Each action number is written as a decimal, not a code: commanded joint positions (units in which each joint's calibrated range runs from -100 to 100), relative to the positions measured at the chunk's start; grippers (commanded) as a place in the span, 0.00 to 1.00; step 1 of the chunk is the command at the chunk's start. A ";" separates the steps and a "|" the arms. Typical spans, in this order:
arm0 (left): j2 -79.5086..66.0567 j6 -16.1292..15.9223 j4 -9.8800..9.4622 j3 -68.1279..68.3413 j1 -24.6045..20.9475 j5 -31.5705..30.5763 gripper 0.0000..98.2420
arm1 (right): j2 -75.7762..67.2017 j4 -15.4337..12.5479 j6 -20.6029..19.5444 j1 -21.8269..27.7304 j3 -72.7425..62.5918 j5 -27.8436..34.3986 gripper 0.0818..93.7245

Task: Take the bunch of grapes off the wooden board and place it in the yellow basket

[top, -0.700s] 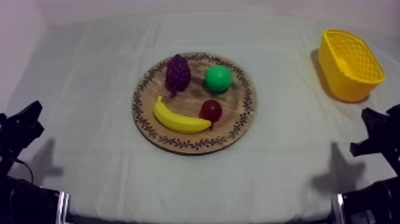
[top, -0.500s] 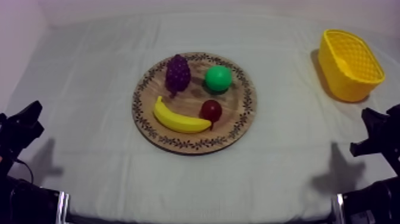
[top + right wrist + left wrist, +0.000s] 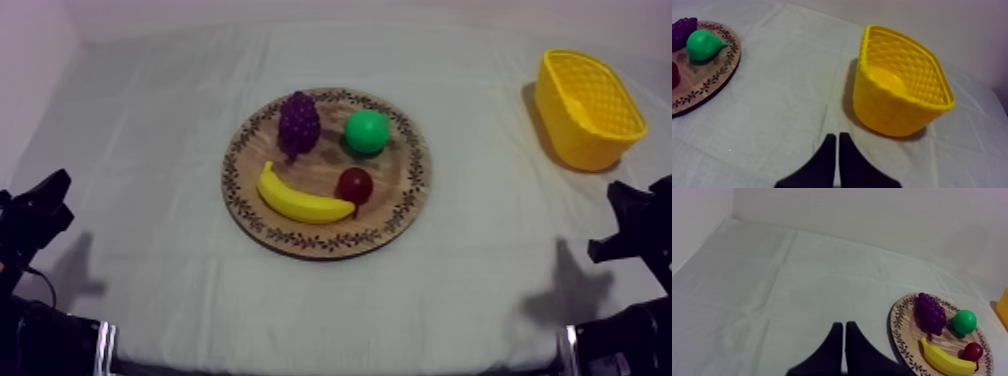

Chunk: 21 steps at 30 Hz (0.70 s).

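1. Bunch of grapes lying on wooden board, far-left part, close to the patterned rim. Not lifted yet.
2. Neighbours on board: pear just beside it on the basket side with a small gap, banana near its near end, small red fruit farther off by the banana tip.
3. Yellow basket on tabletop, far right, well apart from board. Upright, nothing inside as seen from right wrist cam.
4. Left tool: fingers together in a narrow wedge, nothing held. Parked low on the left, board off to its right.
5. Right tool: fingers together too, nothing held. Parked low on the right, basket just ahead.
6. Step in hand, judged: reach + grasp, not begun. Probably a right-arm job, basket being on that side.
7. To do it well:
   - Spread fingers before descent.
   - Come down from above, not from the side, to avoid nudging the pear.
   - Close across the short axis at the wide upper-mid part, for best bite on a lumpy shape.
   - Lift straight up clear of the board before swinging to the basket.
   - Release low over the opening.
8. Grapes axis: long axis runs far-to-near in top view, nearly straight and leaning a little.
   - Broad end toward far rim.
   - Narrow tapered end toward banana / front of tabletop.
   - Lying flat, not upright.
9. So best finger line approx. left-right across the bunch. Risk: right-side finger clipping the pear.
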 commanded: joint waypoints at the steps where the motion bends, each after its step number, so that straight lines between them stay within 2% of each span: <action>1: 0.00 0.01 0.01 -0.04 -0.01 -0.03 0.00 | -0.03 -0.03 0.09 -0.45 0.01 -0.05 0.00; 6: 0.00 0.01 0.01 -0.04 -0.01 -0.03 0.00 | -0.09 0.01 -0.28 -2.47 0.01 -0.05 0.00; 14: 0.00 0.01 0.01 -0.04 -0.01 -0.03 0.00 | -0.11 0.04 -0.19 -3.05 0.01 -0.05 0.01; 21: 0.00 0.01 0.01 -0.04 -0.01 -0.03 0.00 | -0.12 -0.01 -3.41 -3.59 -0.20 -0.61 0.01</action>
